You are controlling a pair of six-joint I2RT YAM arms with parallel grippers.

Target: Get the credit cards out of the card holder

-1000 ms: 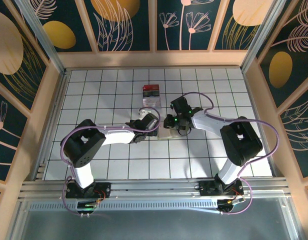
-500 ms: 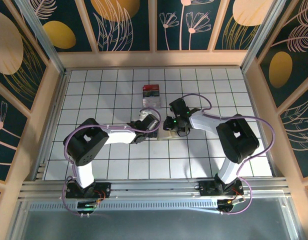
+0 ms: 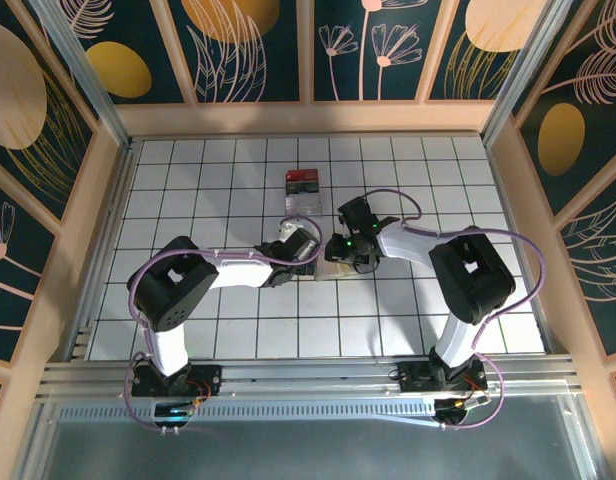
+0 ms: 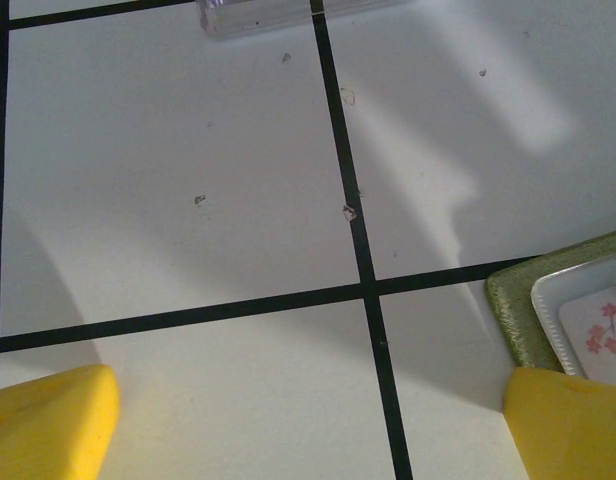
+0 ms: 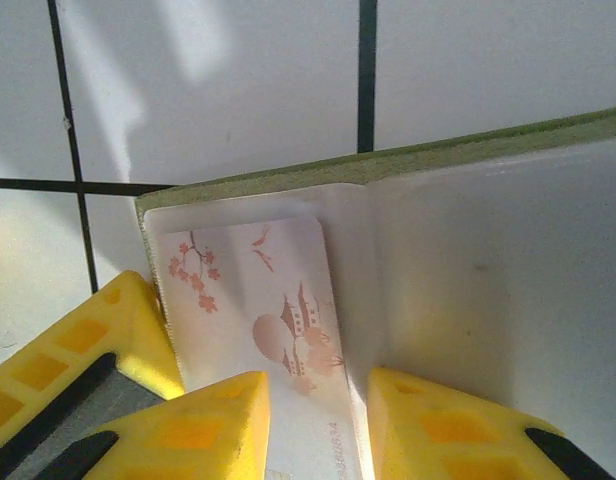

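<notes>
The open card holder (image 5: 468,160) lies on the surface (image 4: 188,150) between the arms, and with the left fingers (image 4: 48,420) wide apart and the right fingers (image 5: 218,420) a little apart over 1 flowery card (image 5: 288,300), the holder might slide along because only one left finger at its edge steadies it.

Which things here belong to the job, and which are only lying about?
Job:
- card holder, lying open
- card with pink print, inside the holder

Lying about:
- small box with red and black contents, farther back on the table
</notes>
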